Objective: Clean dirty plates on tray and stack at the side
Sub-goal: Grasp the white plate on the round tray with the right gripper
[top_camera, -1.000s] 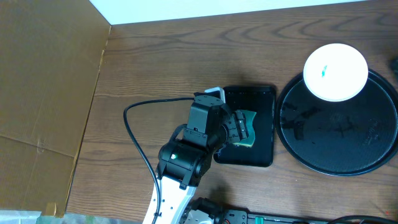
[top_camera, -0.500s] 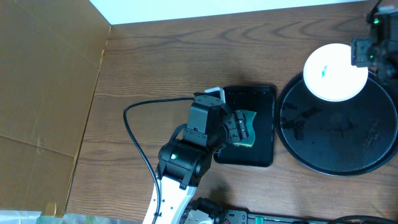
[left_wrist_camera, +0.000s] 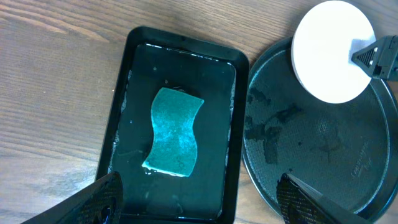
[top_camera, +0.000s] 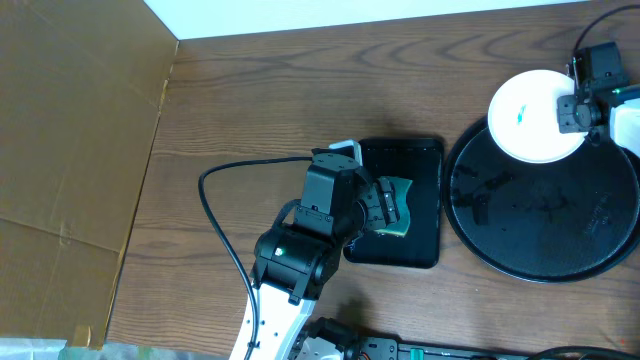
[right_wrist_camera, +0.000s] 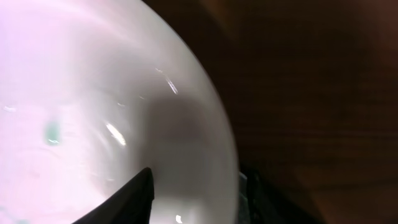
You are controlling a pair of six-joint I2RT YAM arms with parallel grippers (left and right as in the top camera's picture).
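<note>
One white plate (top_camera: pixel 535 115) with a small teal smear lies on the far edge of the round black tray (top_camera: pixel 540 230); other plates are not visible. My right gripper (top_camera: pixel 572 100) is at the plate's right rim. In the right wrist view the plate (right_wrist_camera: pixel 93 93) fills the left half of the frame and the open jaws (right_wrist_camera: pixel 193 193) straddle its rim, one finger above the plate. My left gripper (left_wrist_camera: pixel 199 202) is open and empty, hovering over a teal sponge (left_wrist_camera: pixel 176 132). The plate (left_wrist_camera: pixel 326 56) and the tray (left_wrist_camera: pixel 323 162) also show in the left wrist view.
The sponge (top_camera: pixel 398 205) lies in a wet rectangular black tray (top_camera: pixel 410 155) left of the round tray. Cardboard (top_camera: pixel 70 150) covers the table's left side. A black cable (top_camera: pixel 220 220) loops left of my left arm.
My right arm has come into view from the right and reached the plate's right rim. The left arm and the sponge have not moved.
</note>
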